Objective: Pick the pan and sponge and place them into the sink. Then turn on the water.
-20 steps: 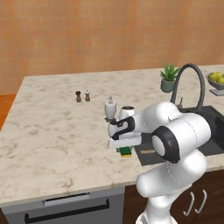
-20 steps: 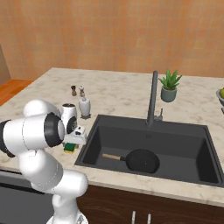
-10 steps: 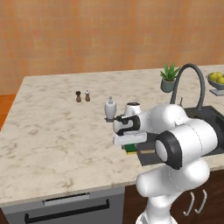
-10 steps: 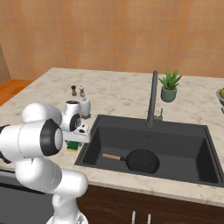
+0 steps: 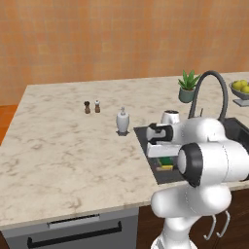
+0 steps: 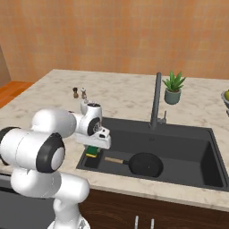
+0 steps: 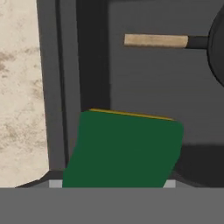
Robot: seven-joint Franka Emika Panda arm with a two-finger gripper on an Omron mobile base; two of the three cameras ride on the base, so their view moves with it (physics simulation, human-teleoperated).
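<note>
My gripper [image 6: 93, 145] hangs over the left end of the sink [image 6: 179, 130], shut on the sponge [image 6: 92, 152]. In the hand view the sponge [image 7: 124, 148] shows its green top and a thin yellow edge, lying across the gripper [image 7: 111, 183] and hiding its fingertips. From the left base view the sponge [image 5: 165, 162] sits just under the gripper [image 5: 163, 155], inside the sink's [image 5: 141, 140] left rim. The black pan [image 6: 145, 164] lies flat on the basin floor, its wooden handle [image 7: 155, 40] pointing toward the sponge.
The dark gooseneck faucet [image 6: 155, 100] stands behind the basin. A potted plant [image 6: 173, 88] is at the back. A white soap dispenser [image 5: 122, 121] and two small shakers [image 5: 92, 107] stand on the counter left of the sink. A bowl of lemons [image 5: 241, 90] is far right.
The gripper has carried the sponge rightward from the counter's edge to above the sink's left end. The pan has stayed put.
</note>
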